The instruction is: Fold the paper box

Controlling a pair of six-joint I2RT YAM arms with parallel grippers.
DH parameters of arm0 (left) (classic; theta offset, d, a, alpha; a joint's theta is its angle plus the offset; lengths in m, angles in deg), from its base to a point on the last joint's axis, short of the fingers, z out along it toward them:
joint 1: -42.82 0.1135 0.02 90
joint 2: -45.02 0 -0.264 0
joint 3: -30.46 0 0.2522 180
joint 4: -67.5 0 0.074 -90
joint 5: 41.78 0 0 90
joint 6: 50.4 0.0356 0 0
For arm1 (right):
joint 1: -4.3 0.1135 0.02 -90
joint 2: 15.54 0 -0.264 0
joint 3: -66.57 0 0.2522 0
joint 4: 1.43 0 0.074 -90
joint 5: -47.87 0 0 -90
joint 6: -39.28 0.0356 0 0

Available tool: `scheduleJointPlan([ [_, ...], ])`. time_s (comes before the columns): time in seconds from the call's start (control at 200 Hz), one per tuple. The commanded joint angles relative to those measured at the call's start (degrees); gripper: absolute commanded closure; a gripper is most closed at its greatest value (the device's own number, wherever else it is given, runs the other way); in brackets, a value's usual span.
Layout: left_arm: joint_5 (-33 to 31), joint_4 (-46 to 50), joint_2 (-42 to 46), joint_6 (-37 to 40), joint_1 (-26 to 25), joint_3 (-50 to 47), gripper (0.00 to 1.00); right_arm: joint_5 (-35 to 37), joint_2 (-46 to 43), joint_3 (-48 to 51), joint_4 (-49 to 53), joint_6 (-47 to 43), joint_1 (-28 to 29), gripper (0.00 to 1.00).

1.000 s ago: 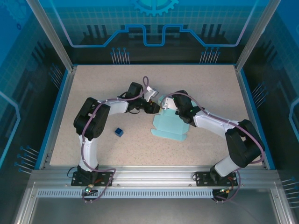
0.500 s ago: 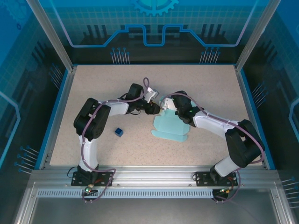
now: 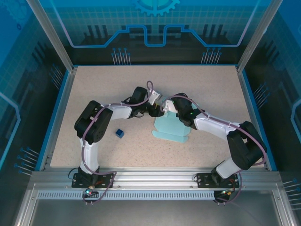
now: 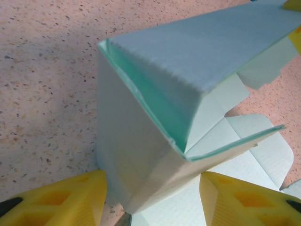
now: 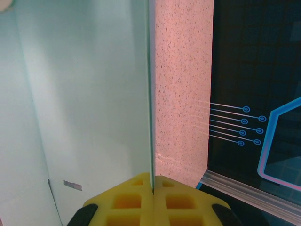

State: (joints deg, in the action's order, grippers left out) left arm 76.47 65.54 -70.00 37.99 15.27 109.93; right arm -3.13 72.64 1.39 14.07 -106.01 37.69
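While the right claw [image 5: 153,187] grips a paper box [image 4: 155,61] panel, the left claw [image 4: 151,205] (fingers spread) straddles its corner

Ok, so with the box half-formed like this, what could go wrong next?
The right gripper is shut on just the thin edge of one panel of the paper box, so a pull might slip off or crease the card. The left gripper sits open astride a raised corner, and closing there could crush that fold. In the top view the two grippers are very close together, so they might bump.
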Motion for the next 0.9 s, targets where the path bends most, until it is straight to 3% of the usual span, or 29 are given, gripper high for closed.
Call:
scheduleJointPlan([
  [0.0, -2.82, -1.95, 1.58, -0.76, -0.24, 0.86, 0.44, -1.36, -1.24, 0.71, 0.6, 0.56, 1.24, 1.0],
  [0.2, -5.89, -0.91, 1.03, -2.4, 0.28, 2.3, 0.47, -2.3, -1.78, 0.71, 1.22, 0.81, 1.05, 1.0],
  [0.505, -5.53, -1.42, 0.78, -1.68, 0.28, 3.5, 0.43, -4.36, -1.88, 0.7, 3.38, 1.43, 0.91, 1.0],
  [0.745, -4.49, -1.32, -0.02, -2.61, 0.99, 5.08, 0.3, -5.8, -1.7, 0.54, 4.97, 2.1, 0.54, 1.0],
  [0.89, -4.81, 1.31, -0.86, -1.45, 1.02, 6.78, 0.33, -6.55, -1.7, 0.18, 5.49, 2.43, 0.12, 1.0],
])
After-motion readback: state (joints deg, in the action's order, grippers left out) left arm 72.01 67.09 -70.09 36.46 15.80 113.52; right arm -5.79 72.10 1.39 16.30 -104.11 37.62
